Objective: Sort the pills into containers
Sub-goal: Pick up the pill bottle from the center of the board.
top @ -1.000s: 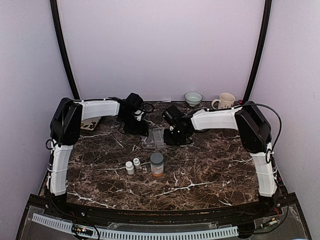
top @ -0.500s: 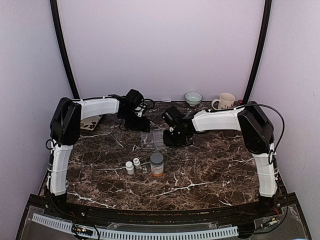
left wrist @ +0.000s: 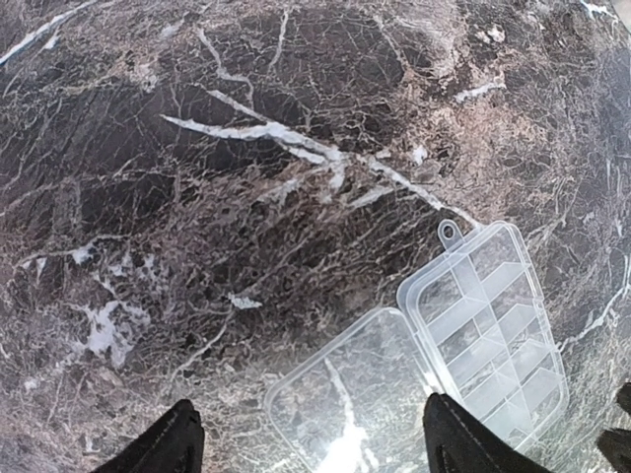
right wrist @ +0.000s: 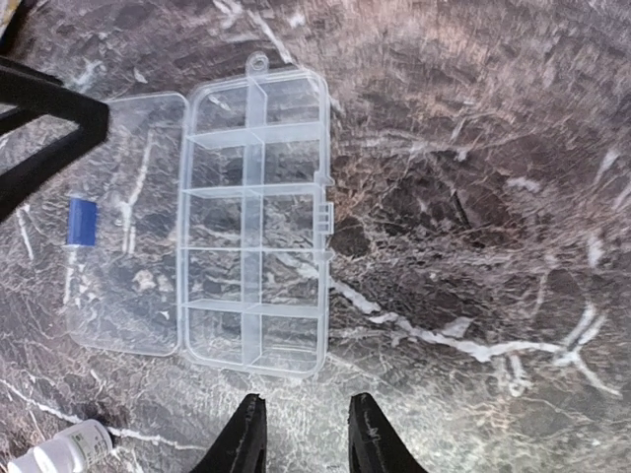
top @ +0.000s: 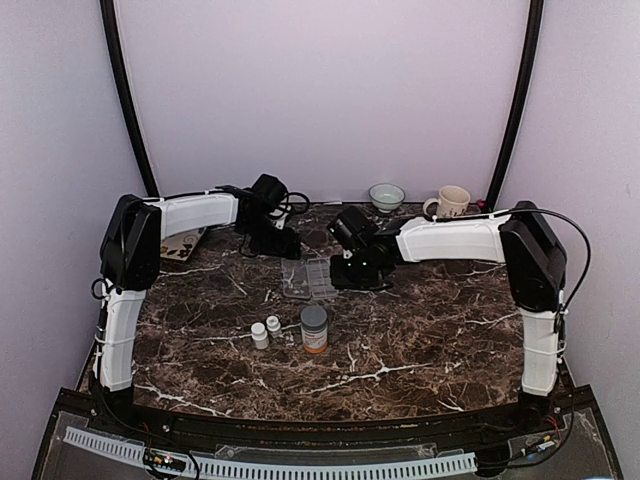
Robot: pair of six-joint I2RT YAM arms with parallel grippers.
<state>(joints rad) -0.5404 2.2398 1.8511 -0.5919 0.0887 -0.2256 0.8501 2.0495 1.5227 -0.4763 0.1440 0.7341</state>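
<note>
Hovering over the dark marble table (top: 420, 340), I reach both arms toward its far half. My left gripper (left wrist: 315, 448) and right gripper (right wrist: 308, 439) are near each other, with the clear pill box (right wrist: 256, 227) lying on the marble between them.

My left jaws stand wide apart and grip nothing. The box's open lid (left wrist: 355, 404) lies flat on the table below them, just ahead of the gap between the fingertips. The compartment tray sits ahead of my right-hand finger and a little off to its right.

My right jaws are parted by only a narrow gap, and nothing but marble shows through it. The tray lies just ahead of them and slightly left, its long side running away from me. It has two columns of five compartments, with the lid folded flat open on the tray's left side. A small hanging tab marks the tray's far end.

Back toward my bases from both jaws, the orange bottle (top: 314, 330) stands upright under its grey cap. Two small white bottles (top: 266, 331) stand just to its left, close together.

Beyond my right jaws, at the table's far edge, sit a cream mug (top: 450, 202) and a pale bowl (top: 386, 196).

I cannot tell where the pills are in any view.
</note>
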